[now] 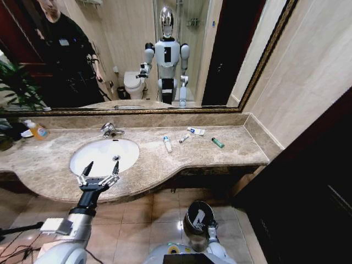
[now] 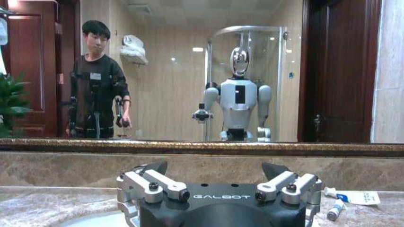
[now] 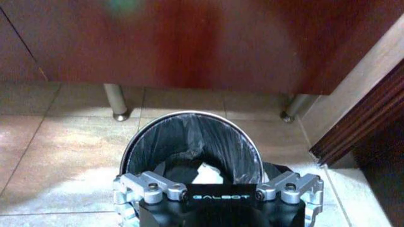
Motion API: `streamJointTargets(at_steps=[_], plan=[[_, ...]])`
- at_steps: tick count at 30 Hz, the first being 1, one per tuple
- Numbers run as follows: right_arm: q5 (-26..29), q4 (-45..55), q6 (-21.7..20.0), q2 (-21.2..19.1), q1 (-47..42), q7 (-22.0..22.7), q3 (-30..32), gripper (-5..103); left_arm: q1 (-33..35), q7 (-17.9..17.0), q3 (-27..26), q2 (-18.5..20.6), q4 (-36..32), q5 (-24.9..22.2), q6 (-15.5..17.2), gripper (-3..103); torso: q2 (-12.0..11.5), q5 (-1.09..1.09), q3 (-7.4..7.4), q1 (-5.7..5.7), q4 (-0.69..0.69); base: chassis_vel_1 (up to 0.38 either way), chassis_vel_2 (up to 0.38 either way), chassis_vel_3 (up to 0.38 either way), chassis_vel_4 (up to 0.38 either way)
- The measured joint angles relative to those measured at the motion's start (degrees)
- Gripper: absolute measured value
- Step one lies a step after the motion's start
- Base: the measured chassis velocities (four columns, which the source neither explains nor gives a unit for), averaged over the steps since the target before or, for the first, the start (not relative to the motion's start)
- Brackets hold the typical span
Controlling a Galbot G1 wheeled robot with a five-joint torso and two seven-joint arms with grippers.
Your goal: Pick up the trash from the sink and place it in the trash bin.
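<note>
left gripper (image 1: 101, 168) hovered with fingers spread over the sink (image 1: 82, 165) rim. right gripper (image 3: 218, 182), spread and holding nothing, hung above the bin (image 3: 189, 124) on the floor. bottle (image 1: 167, 143), packet (image 1: 196, 131) and tube (image 1: 218, 143) lay on the counter (image 1: 236, 146), right of the sink.

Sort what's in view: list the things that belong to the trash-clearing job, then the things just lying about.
Job:
sink
white bottle with blue cap
white flat packet
green tube
small white-blue tube
trash bin
left gripper, jaws open over the sink
right gripper, over the bin

Lying about:
bottle of orange liquid
plant
</note>
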Motion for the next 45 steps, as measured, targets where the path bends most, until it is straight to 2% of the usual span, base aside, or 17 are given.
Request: streamJointTargets(at_steps=[10, 13, 14, 16, 18, 28, 32, 37, 41, 45], plan=[[1.9, 17.2, -4.0, -1.4, -7.1, 1.3, -0.2, 100, 0.0, 0.0, 0.0, 0.0, 0.0, 0.0, 0.0, 100, 0.0, 0.0, 0.0, 0.0, 0.0, 0.0, 0.0, 0.0, 0.0], [4.7, 26.9, -7.2, -2.3, -10.6, 2.5, -0.4, 100, 0.0, 0.0, 0.0, 0.0, 0.0, 0.0, 0.0, 100, 0.0, 0.0, 0.0, 0.0, 0.01, 0.0, 0.0, 0.0, 0.0], [4.7, 26.9, -7.2, -2.3, -10.6, 2.5, -0.4, 100, 0.0, 0.0, 0.0, 0.0, 0.0, 0.0, 0.0, 100, 0.0, 0.0, 0.0, 0.0, 0.01, 0.0, 0.0, 0.0, 0.0], [5.5, 37.4, -9.4, -3.2, -15.3, 3.1, -0.2, 100, 0.0, 0.0, 0.0, 0.0, 0.0, 0.0, 0.0, 100, 0.0, 0.0, 0.0, 0.0, 0.0, 0.0, 0.0, 0.0, 0.0], [5.5, 43.6, -10.1, -3.9, -18.9, 3.4, -0.3, 100, 0.0, 0.0, 0.0, 0.0, 0.0, 0.0, 0.0, 100, 0.0, 0.0, 0.0, 0.0, 0.0, 0.0, 0.0, 0.0, 0.0], [4.2, 60.4, -10.9, -4.5, -28.0, 4.6, -0.6, 100, 0.0, 0.0, 0.0, 0.0, 0.0, 0.0, 0.0, 100, 0.0, 0.0, 0.0, 0.0, 0.0, 0.0, 0.0, 0.0, 0.0], [3.5, 64.2, -11.6, -4.8, -28.8, 4.6, -0.7, 100, 0.0, 0.0, 0.0, 0.0, 0.0, 0.0, 0.0, 100, 0.0, 0.0, 0.0, 0.0, 0.0, 0.0, 0.0, 0.0, 0.0], [3.0, 69.3, -14.5, -6.2, -27.8, 4.6, -0.7, 100, 0.0, 0.0, 0.0, 0.0, 0.0, 0.0, 0.0, 100, 0.0, 0.0, 0.0, -0.01, 0.0, 0.0, 0.0, 0.0, 0.0], [3.3, 71.3, -16.9, -6.4, -25.5, 4.6, -0.2, 100, 0.0, 0.0, 0.0, 0.0, 0.0, 0.0, 0.0, 100, 0.0, 0.0, 0.0, 0.0, 0.0, 0.0, 0.0, 0.0, 0.0], [5.4, 72.7, -19.0, -8.4, -21.4, 4.4, 0.2, 100, 0.0, 0.0, 0.0, 0.0, 0.0, 0.0, 0.0, 100, 0.0, 0.0, 0.0, 0.0, 0.01, 0.0, 0.0, 0.0, 0.0]])
